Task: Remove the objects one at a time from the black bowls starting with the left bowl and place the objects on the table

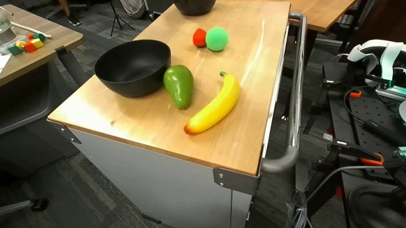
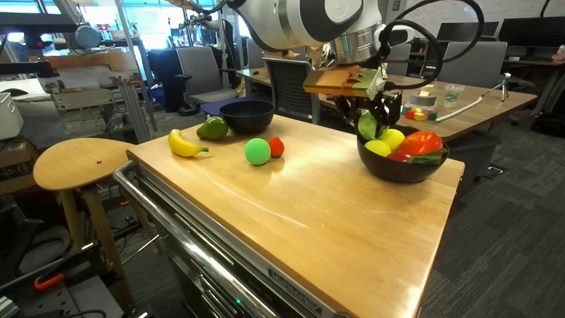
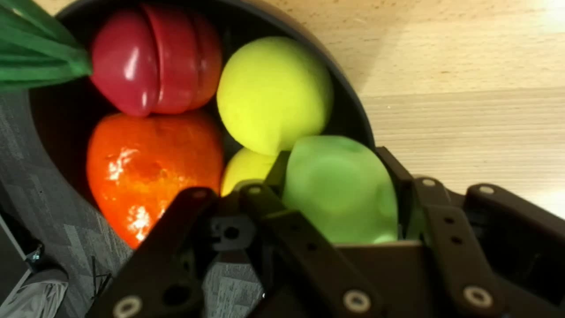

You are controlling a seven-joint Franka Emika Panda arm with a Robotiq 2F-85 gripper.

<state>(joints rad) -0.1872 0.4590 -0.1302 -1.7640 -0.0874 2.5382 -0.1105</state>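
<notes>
A: Please, where is the gripper (image 3: 337, 170), and what does it have?

B: It is at the filled bowl (image 2: 390, 171). Its two sides stand partly apart, with the pale green object (image 3: 340, 198) held between them; in the wrist view both sides appear to touch it. Whether it is lifted from the bowl, I cannot tell.

A: What else lies inside there?

B: Two yellow pieces (image 3: 273, 92), an orange-red pepper (image 3: 154, 163), a dark red piece (image 3: 156, 62), and green leaves (image 3: 39, 53) which reach over the rim.

A: And the edges?

B: The filled bowl stands near a corner of the table (image 2: 335, 216); in the wrist view the grey floor (image 3: 70, 234) begins directly past its rim. The black bowl (image 1: 138, 89) is at the long side opposite the metal handle (image 1: 298, 79), with the avocado (image 1: 179, 84) just beside it. The banana (image 1: 220, 106) lies toward a short edge, with a strip of wood between.

A: Where is the room for moving?

B: The widest stretch of wood goes from the filled bowl to the green ball (image 1: 217, 38) and the small red object (image 1: 199, 38), and also toward the handle.

A: Is some writing there?

B: Below the tabletop, a dark nameplate (image 2: 293, 289) carries pale letters, too blurred for me to read.
</notes>
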